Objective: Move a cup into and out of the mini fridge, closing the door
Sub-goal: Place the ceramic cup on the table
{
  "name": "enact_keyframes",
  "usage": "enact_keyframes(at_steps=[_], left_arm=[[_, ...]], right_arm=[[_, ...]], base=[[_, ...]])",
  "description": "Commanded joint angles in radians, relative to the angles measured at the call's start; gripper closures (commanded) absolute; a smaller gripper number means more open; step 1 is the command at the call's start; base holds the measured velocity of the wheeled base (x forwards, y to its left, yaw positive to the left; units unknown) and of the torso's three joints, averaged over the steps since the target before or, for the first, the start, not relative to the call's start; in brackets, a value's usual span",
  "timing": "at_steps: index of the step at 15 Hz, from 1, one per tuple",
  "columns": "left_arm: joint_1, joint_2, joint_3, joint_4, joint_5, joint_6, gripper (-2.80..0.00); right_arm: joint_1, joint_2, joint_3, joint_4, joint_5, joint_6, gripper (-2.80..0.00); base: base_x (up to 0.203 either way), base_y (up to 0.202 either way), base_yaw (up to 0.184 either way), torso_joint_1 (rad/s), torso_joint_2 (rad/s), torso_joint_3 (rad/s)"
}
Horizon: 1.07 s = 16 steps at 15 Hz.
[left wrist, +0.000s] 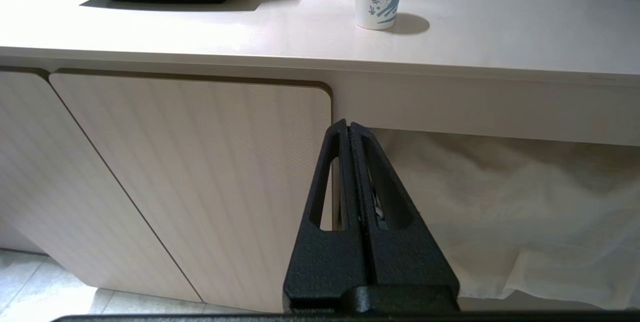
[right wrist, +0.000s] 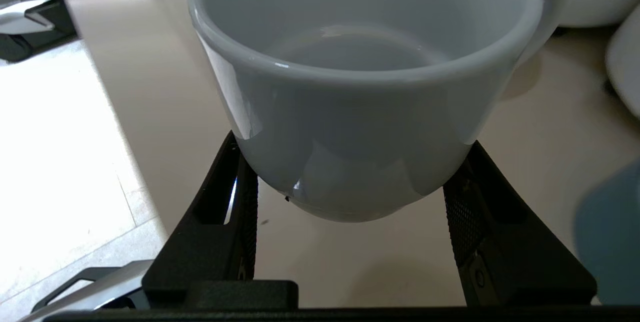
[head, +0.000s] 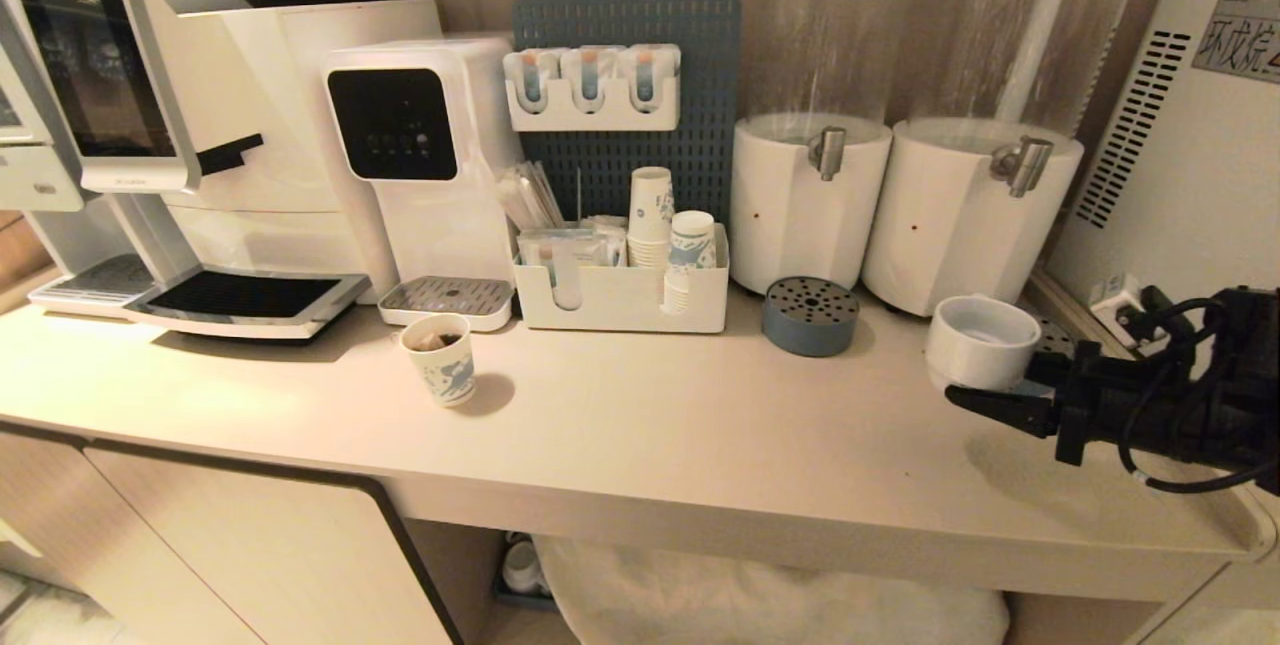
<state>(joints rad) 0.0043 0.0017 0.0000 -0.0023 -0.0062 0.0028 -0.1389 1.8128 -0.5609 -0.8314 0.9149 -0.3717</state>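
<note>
I'm seeing warm indoor light, glare washing out the table (left wrist: pixel 200 17) left side. Paper cup (head: pixel 440 358) throws a soft shadow right. Wrist views sharp, head corners slightly bowed.

Right gripper (head: pixel 985 395) comes in from the right edge over the counter (head: pixel 700 445), clamped on the white cup (head: pixel 982 340), cup upright, in front of the right drink dispenser (head: pixel 965 215). Mini fridge (head: pixel 1190 125) at far right, only its vented side visible. Blue perforated disc (head: pixel 810 315) sits in front of the left dispenser (head: pixel 808 195). Paper cup (head: pixel 440 357) stands alone near the water machine's drip tray (head: pixel 447 298). Coffee machine (head: pixel 200 145) far left.
</note>
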Motion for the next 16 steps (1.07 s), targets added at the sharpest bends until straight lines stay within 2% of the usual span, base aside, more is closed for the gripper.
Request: enact_keyframes(at_steps=[1, 5, 14, 16], left_arm=[[0.000, 0.000, 0.000, -0.001, 0.000, 0.000, 0.00], [0.000, 0.000, 0.000, -0.002, 0.000, -0.007, 0.00], [0.000, 0.000, 0.000, -0.002, 0.000, -0.012, 0.00], [0.000, 0.000, 0.000, -0.002, 0.000, -0.012, 0.00]], right_arm=[[0.026, 0.149, -0.037, -0.030, -0.006, -0.002, 0.00], [0.041, 0.280, -0.101, -0.114, -0.034, -0.001, 0.00], [0.039, 0.399, -0.203, -0.106, -0.071, 0.016, 0.00], [0.039, 0.410, -0.216, -0.107, -0.077, 0.040, 0.00]], base=[[0.000, 0.000, 0.000, 0.000, 0.00, 0.000], [0.000, 0.000, 0.000, 0.000, 0.00, 0.000], [0.000, 0.000, 0.000, 0.000, 0.00, 0.000], [0.000, 0.000, 0.000, 0.000, 0.00, 0.000]])
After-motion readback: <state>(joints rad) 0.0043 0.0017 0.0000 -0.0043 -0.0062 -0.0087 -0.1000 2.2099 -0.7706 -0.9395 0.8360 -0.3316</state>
